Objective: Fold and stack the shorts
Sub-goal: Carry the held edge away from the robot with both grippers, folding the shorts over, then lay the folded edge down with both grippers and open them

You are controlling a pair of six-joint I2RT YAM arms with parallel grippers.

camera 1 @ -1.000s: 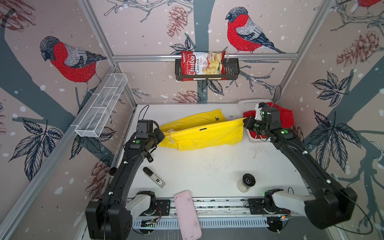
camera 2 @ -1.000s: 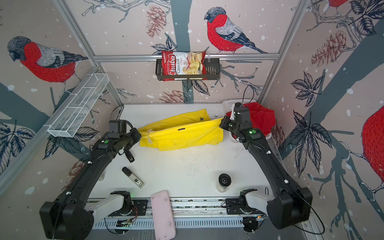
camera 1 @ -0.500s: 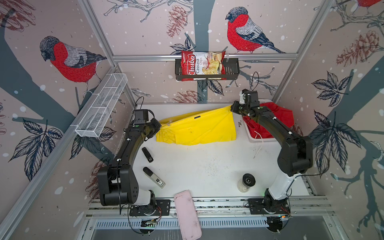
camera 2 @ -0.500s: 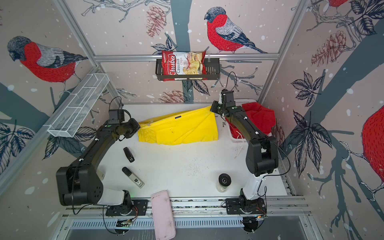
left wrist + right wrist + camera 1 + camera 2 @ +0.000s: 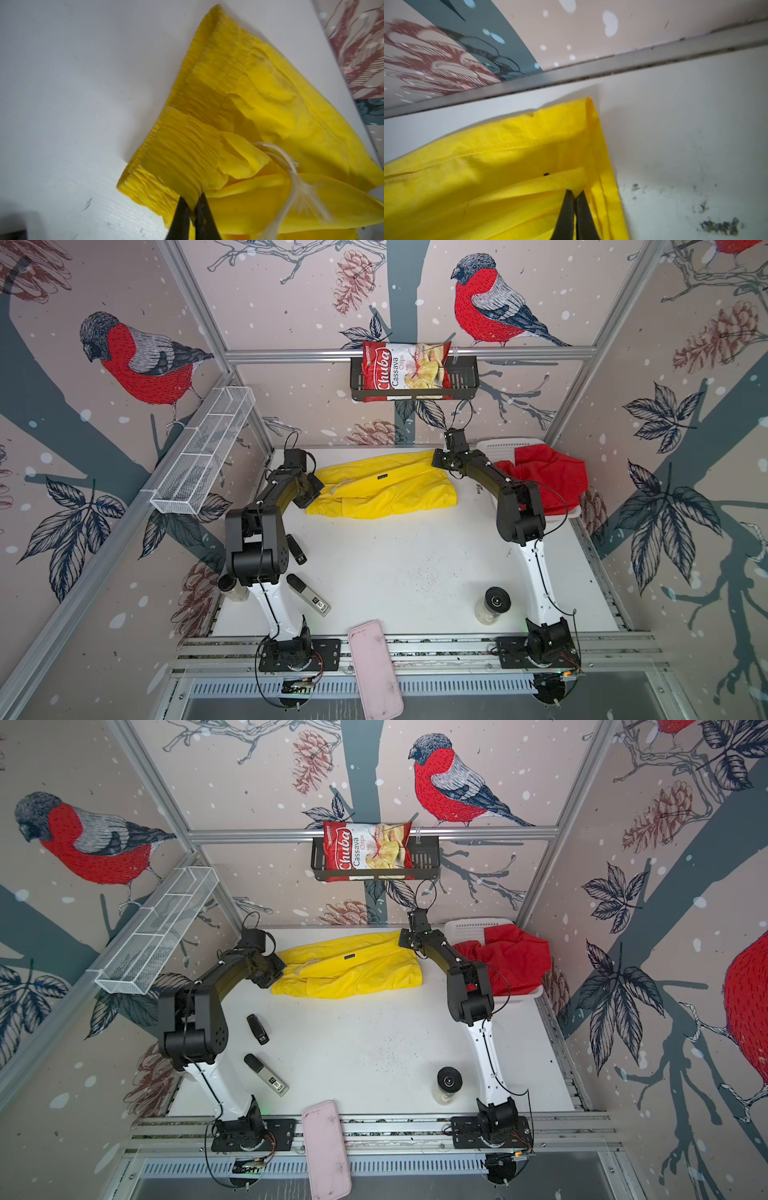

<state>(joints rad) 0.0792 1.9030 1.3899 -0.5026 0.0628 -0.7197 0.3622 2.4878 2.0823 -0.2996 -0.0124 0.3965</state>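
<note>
Over at the end of the yellow shorts [image 5: 382, 489] farthest from the white basket [image 5: 503, 444], the left arm [image 5: 274, 497] is low to the desk [image 5: 395, 568]. The left jaws are pinched nearly shut on the ribbed waistband [image 5: 187, 145], with the pale drawstring [image 5: 291, 172] spilling loose beside them. The yellow shorts themselves lie spread on the desk just beside the basket, doubled over lengthwise, and the upper layer sits a little shy of the lower edge. On to the basket end of the garment: the right arm [image 5: 486, 477] reaches in, and the right jaws are clamped tight on the leg-hem corner [image 5: 591, 166], several thin layers showing there. Inside the basket, the red shorts [image 5: 548, 477] sit bunched and unfolded. This looks like the first, lengthwise fold being set down, so the task seems early. Next, I'd say, both sets of jaws need to let go cleanly without dragging that slippery cloth. Then one end wants carrying over to the other for the second fold, keeping clear of the drawstring. After that the red pair needs lifting out, folding and stacking.
</note>
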